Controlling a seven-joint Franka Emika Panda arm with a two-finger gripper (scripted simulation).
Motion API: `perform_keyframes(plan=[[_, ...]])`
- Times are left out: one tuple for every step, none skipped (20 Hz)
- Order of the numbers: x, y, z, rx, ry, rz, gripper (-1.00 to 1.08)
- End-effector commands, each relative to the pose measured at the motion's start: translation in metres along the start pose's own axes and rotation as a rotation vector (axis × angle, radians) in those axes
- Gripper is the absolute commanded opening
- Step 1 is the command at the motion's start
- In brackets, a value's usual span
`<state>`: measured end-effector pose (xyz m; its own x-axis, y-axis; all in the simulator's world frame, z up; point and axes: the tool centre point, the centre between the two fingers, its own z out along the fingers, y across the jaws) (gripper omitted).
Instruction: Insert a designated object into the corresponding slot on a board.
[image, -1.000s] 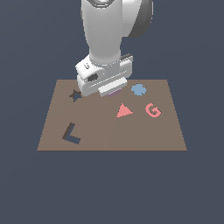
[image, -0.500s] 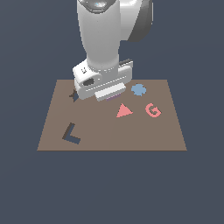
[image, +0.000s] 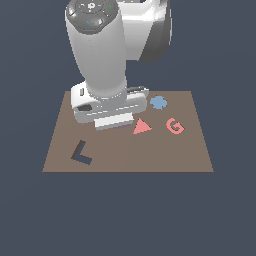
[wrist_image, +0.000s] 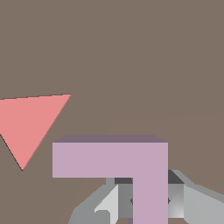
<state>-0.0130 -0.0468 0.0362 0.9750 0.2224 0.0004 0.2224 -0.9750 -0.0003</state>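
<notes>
Exterior view, board: one brown board (image: 165, 155) lies flat across the middle of the frame on a dark blue-grey ground.
Exterior view, slot: one dark L-shaped slot (image: 81, 153) sits at the board's lower left, uncovered.
Exterior view, loose pieces: three show, namely one salmon triangle (image: 141, 127) at centre, one salmon letter G (image: 174, 126) to its right, and one blue round-lobed piece (image: 158, 103) above them.
Exterior view, arm: one white arm (image: 100, 60) fills the upper middle; its wrist body hangs low over the board's upper left and hides that part, and the jaws (image: 112, 123) under it cannot be made out.
Exterior view, L piece: only a thin lilac edge shows under the wrist, just left of the triangle.
Wrist view, L piece: one lilac-pink L piece (wrist_image: 118, 159) fills the lower centre, its stem running between the two grey fingers (wrist_image: 107, 203), which press it on both sides.
Wrist view, neighbours: the triangle (wrist_image: 28, 124) lies at mid-left, apart from the L piece; bare board fills the rest.
</notes>
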Motion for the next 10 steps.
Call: perform_keyframes(plan=[[0.014, 0.014, -0.001, 0.0, 0.0, 0.073, -1.0], [0.019, 0.02, -0.001, 0.0, 0.001, 0.105, -1.0], [0.025, 0.027, -0.002, 0.0, 0.001, 0.138, -1.0], [0.03, 0.033, -0.002, 0.0, 0.001, 0.17, -1.0], [0.035, 0.04, -0.002, 0.0, 0.001, 0.2, -1.0], [0.039, 0.046, -0.002, 0.0, 0.001, 0.23, -1.0], [0.043, 0.053, -0.003, 0.0, 0.001, 0.258, -1.0], [0.047, 0.059, -0.003, 0.0, 0.001, 0.284, -1.0], [0.05, 0.065, -0.003, -0.001, 0.001, 0.309, -1.0], [0.053, 0.07, -0.003, -0.001, 0.001, 0.333, -1.0]])
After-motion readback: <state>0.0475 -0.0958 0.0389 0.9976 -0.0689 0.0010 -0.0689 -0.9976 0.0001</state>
